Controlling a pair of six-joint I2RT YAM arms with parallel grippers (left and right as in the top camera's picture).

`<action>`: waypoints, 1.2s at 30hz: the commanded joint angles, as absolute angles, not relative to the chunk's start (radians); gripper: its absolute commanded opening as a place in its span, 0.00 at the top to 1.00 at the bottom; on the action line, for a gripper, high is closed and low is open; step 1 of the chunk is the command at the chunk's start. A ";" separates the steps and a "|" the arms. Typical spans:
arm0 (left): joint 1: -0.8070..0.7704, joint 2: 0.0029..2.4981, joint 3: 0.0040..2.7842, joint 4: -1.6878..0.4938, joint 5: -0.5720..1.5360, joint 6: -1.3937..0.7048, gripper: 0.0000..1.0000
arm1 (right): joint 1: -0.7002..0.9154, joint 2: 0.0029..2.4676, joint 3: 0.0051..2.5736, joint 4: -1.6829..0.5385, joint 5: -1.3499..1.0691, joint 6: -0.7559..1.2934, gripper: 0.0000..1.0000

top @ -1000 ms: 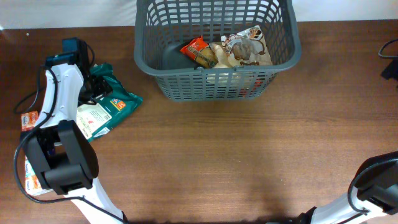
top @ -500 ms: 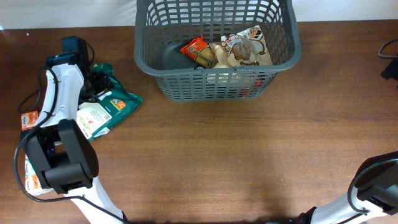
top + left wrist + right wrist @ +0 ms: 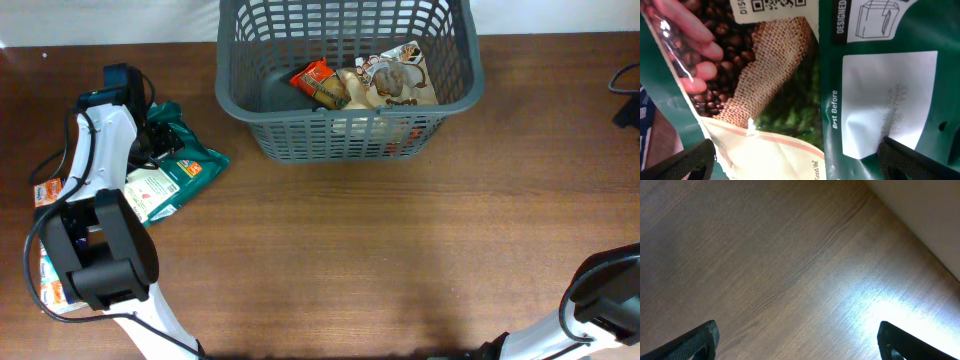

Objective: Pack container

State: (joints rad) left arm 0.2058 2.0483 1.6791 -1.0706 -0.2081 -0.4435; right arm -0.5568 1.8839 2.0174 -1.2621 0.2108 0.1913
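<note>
The container (image 3: 345, 135), a dark grey lattice basket, stands at the table's far middle. Inside it lie an orange packet (image 3: 318, 83) and a white-and-brown packet (image 3: 395, 78). At the left, my left gripper (image 3: 158, 135) hangs open low over a green packet (image 3: 190, 162). In the left wrist view the green coffee packet fills the frame, and the left gripper (image 3: 800, 167) straddles it with its fingertips (image 3: 687, 162) wide apart and nothing pinched. My right gripper (image 3: 800, 340) stands open above bare wood.
A white label shows on the green packet. Orange-and-white packets (image 3: 45, 190) sit at the table's left edge, partly under the left arm. The right arm's base (image 3: 605, 295) is at the front right corner. A pale wall edge (image 3: 925, 215) shows in the right wrist view.
The left arm has shifted very slightly over the green packet. Both grippers stay open and nothing else has moved.
</note>
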 commanded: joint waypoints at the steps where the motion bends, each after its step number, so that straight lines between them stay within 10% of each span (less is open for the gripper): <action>1: 0.205 2.069 1.660 -1.056 -0.233 -0.459 0.01 | -0.556 1.872 2.016 -1.259 0.210 0.199 0.01; 20: 0.205 2.141 1.517 -0.927 -0.171 -0.459 0.00 | -0.556 1.872 2.016 -1.259 0.210 0.199 0.01; 24: 0.205 2.141 1.507 -0.921 -0.171 -0.459 0.45 | -0.556 1.872 2.016 -1.259 0.210 0.199 0.01; 26: 0.205 2.142 1.503 -0.919 -0.171 -0.459 0.51 | -0.556 1.872 2.016 -1.259 0.210 0.199 0.01; 29: 0.205 2.143 1.498 -0.916 -0.168 -0.459 0.98 | -0.556 1.872 2.016 -1.259 0.210 0.199 0.01; 36: 0.205 2.143 1.489 -0.905 -0.153 -0.459 0.98 | -0.556 1.872 2.016 -1.259 0.210 0.199 0.01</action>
